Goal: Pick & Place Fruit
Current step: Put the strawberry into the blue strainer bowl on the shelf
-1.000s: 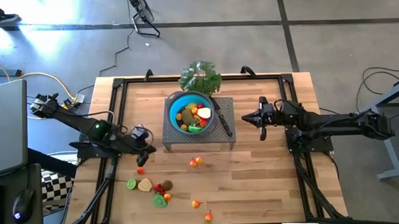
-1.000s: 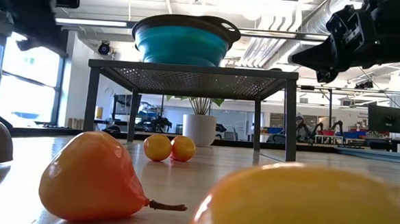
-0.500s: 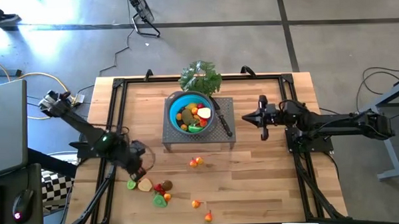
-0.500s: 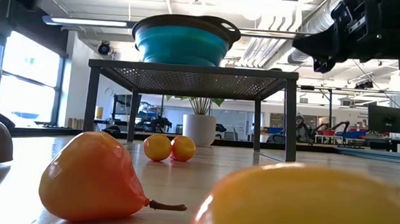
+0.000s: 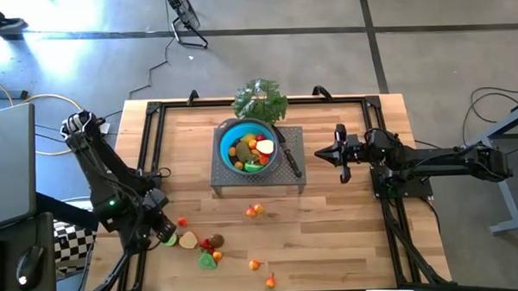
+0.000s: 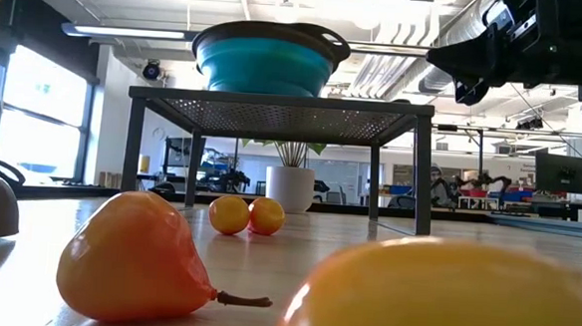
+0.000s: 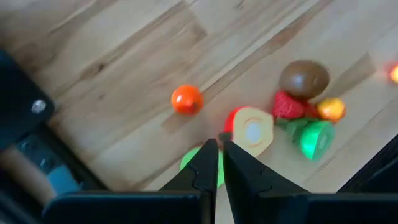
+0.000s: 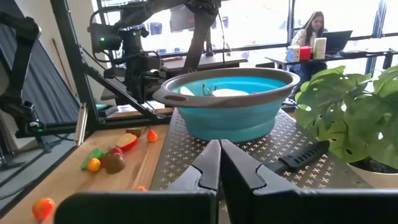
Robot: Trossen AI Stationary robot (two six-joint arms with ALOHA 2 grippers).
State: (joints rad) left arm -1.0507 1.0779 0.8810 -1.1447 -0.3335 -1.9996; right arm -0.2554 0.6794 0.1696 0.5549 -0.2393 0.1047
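Observation:
Small toy fruits lie on the wooden table: a near-left cluster with a green slice [image 7: 200, 169], a cream slice [image 7: 252, 130], a brown one [image 7: 303, 78] and a small orange ball [image 7: 186, 99]. More show elsewhere: an orange pair [image 5: 257, 210] just in front of the stand and an orange pear shape [image 6: 131, 259] nearer the front. Other fruit fills the blue bowl [image 5: 249, 146] on a grey perforated stand [image 5: 226, 183]. My left gripper [image 7: 216, 146] hangs shut over the near-left cluster, pointing steeply down, nothing between its fingers. My right gripper [image 5: 331, 153] is shut, held level to the right of the stand, pointing at the bowl [image 8: 227, 102].
A black-handled knife [image 5: 290, 158] lies on the stand beside the bowl. A leafy green bunch [image 5: 259, 100] stands behind it. Black frame rails [image 5: 147, 149] run along the table's sides. A yellow fruit [image 6: 444, 296] lies close to the near edge. A person sits in the room beyond.
My left gripper has swung from beside the stand's left side toward the table's near edge and a little left, rolling and tipping steeply downward as it went, and now hangs over the near-left fruit cluster. It has stayed shut. The fruit has not moved.

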